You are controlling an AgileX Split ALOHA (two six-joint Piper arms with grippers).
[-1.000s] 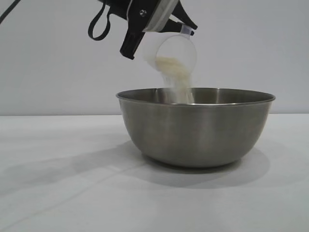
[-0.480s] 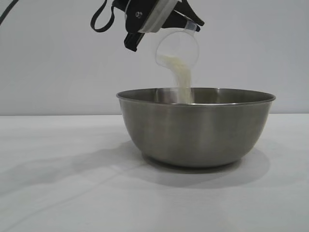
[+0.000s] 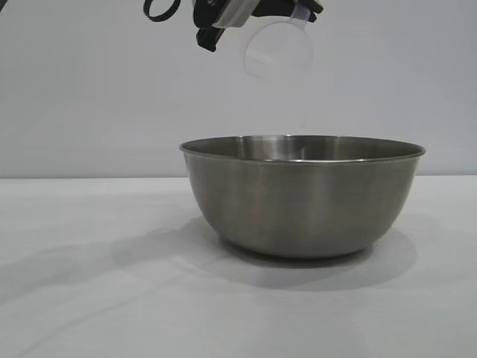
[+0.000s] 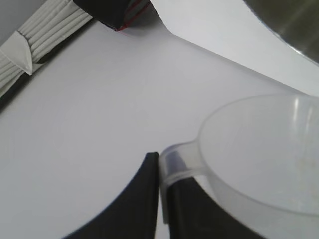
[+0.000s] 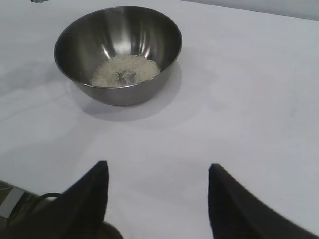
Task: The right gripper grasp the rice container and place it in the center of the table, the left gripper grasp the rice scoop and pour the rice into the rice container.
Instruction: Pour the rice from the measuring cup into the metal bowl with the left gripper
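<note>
White table (image 3: 89, 298), brushed steel rice container (image 3: 302, 198); left gripper (image 4: 162, 199) clamping clear rice scoop (image 3: 277, 48).

Left gripper (image 3: 253, 11) high at top of exterior view, fingers clamped together. Right gripper (image 5: 157, 191) low, fingers spread, nothing held.

A plain pale grey wall (image 3: 89, 89) runs straight across behind a flat white matte table (image 3: 89, 298), the light is soft and even, and faint grey shadows are spreading over the tabletop toward the left of the exterior view.
</note>
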